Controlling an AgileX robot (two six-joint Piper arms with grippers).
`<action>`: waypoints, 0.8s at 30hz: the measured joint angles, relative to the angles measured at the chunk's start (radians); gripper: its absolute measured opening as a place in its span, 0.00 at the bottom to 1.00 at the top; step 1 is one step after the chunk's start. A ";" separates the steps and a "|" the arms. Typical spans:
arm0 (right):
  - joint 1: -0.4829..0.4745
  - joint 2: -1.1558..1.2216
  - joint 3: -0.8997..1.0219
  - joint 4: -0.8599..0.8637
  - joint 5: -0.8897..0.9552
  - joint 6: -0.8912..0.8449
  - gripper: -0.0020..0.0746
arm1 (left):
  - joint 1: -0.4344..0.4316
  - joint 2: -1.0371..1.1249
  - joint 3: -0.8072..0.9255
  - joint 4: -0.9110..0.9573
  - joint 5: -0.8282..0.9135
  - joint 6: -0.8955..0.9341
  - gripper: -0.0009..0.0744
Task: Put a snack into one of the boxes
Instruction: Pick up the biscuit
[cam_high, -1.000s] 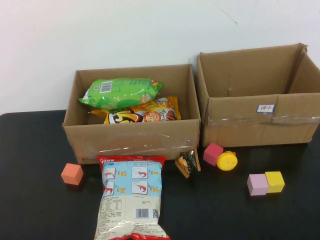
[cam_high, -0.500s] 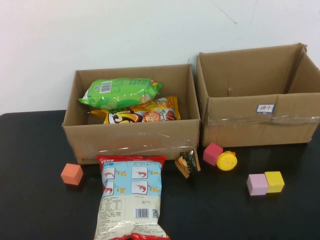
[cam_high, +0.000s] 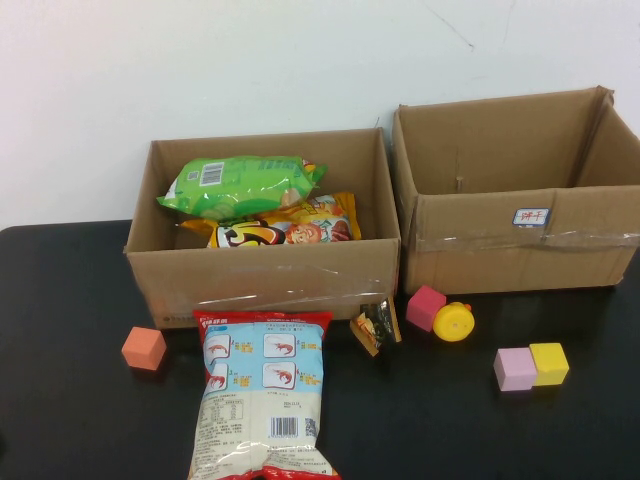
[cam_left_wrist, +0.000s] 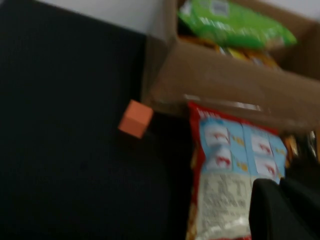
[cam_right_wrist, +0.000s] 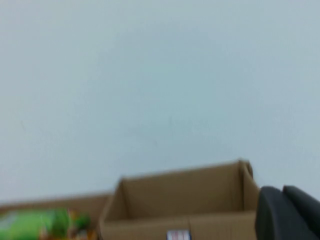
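A large red, white and blue shrimp-chip bag (cam_high: 262, 395) lies flat on the black table in front of the left cardboard box (cam_high: 265, 285). That box holds a green snack bag (cam_high: 243, 183) and a yellow-orange one (cam_high: 280, 230). A small dark snack packet (cam_high: 376, 326) leans against the box's front right corner. The right box (cam_high: 520, 250) looks empty. Neither gripper shows in the high view. My left gripper (cam_left_wrist: 280, 182) is shut and empty, hovering off to the near left of the shrimp-chip bag (cam_left_wrist: 225, 170). My right gripper (cam_right_wrist: 282, 190) is shut and empty, raised and facing the right box (cam_right_wrist: 185, 200).
An orange cube (cam_high: 144, 348) sits left of the big bag. A pink cube (cam_high: 426, 307) and a yellow toy (cam_high: 453, 323) lie in front of the gap between the boxes. A purple cube (cam_high: 514, 369) and a yellow cube (cam_high: 549, 363) sit together at right.
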 joint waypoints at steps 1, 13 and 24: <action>0.000 0.043 -0.019 0.000 0.022 -0.027 0.02 | 0.000 0.031 0.000 -0.046 -0.002 0.059 0.02; 0.004 0.604 -0.153 0.100 0.089 -0.223 0.03 | 0.000 0.250 0.000 -0.202 -0.164 0.353 0.02; 0.346 1.120 -0.258 0.154 -0.034 -0.336 0.46 | 0.000 0.280 0.000 -0.198 -0.179 0.366 0.02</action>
